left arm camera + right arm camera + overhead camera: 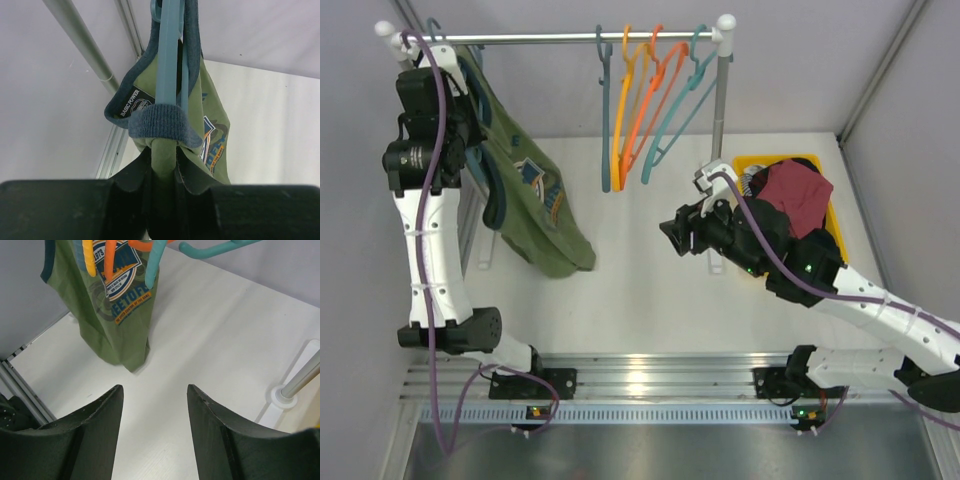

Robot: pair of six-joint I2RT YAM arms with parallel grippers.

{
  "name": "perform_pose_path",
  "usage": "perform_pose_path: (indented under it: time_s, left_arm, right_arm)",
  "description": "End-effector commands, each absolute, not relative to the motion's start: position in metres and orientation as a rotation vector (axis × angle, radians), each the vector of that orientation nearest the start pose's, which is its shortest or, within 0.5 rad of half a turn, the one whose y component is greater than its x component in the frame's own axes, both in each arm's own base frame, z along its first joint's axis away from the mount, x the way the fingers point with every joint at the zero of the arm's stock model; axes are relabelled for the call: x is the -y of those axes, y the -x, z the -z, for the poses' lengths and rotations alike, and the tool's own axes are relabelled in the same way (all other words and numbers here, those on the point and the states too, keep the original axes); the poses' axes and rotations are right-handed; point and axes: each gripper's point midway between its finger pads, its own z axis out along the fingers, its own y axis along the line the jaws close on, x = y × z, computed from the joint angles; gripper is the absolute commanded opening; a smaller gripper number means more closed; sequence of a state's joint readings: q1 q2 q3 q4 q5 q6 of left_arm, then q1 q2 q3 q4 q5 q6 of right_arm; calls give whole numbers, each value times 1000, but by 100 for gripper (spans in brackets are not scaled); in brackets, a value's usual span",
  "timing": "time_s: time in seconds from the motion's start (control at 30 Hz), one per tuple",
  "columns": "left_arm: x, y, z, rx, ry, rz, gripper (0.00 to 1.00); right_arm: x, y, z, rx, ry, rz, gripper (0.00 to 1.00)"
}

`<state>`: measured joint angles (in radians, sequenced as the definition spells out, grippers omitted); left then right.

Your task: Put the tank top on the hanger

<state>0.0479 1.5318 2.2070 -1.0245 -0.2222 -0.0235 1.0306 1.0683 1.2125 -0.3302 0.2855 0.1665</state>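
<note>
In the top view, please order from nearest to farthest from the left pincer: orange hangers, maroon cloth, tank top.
1. Tank top, gripped by the left pincer, far left.
2. Orange hangers, on the rail, centre.
3. Maroon cloth, in the yellow bin, right.

Top external: high over near edge, looking down. Left wrist: hard against tank top (212,107), far left. Right wrist: low, facing left. All three share that top.

One rail (550,38); five hangers on it: two orange hangers (638,120), one green-teal hanger (675,125), one bare slate-teal hanger (605,130), one hanger (167,60) inside the single tank top (535,215); one maroon garment (800,195); one yellow bin (770,159).
</note>
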Motion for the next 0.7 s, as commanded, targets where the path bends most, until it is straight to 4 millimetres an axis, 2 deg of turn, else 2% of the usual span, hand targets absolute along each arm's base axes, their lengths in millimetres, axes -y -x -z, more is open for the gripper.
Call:
perform_pose_path:
  time_s: [0.0, 0.37, 0.57, 0.6, 0.63, 0.67]
  left_arm:
    - [-61, -387, -484, -1771, 221, -231, 0]
    - [-65, -385, -451, -1827, 235, -241, 0]
    - [-66, -383, -443, -1840, 247, -242, 0]
    - [-67, -382, -444, -1838, 254, -247, 1]
    - [-69, -378, -452, -1814, 270, -255, 14]
    - [-69, -378, -452, -1813, 273, -258, 14]
  right_arm:
    - [-284, -225, -382, -1645, 514, -648, 54]
    - [-293, -229, -374, -1662, 525, -651, 53]
    - [-297, -229, -371, -1668, 532, -653, 53]
    - [-297, -230, -370, -1671, 533, -652, 54]
    - [-298, -230, -369, -1673, 533, -655, 54]
    - [-298, -230, -369, -1673, 534, -654, 54]
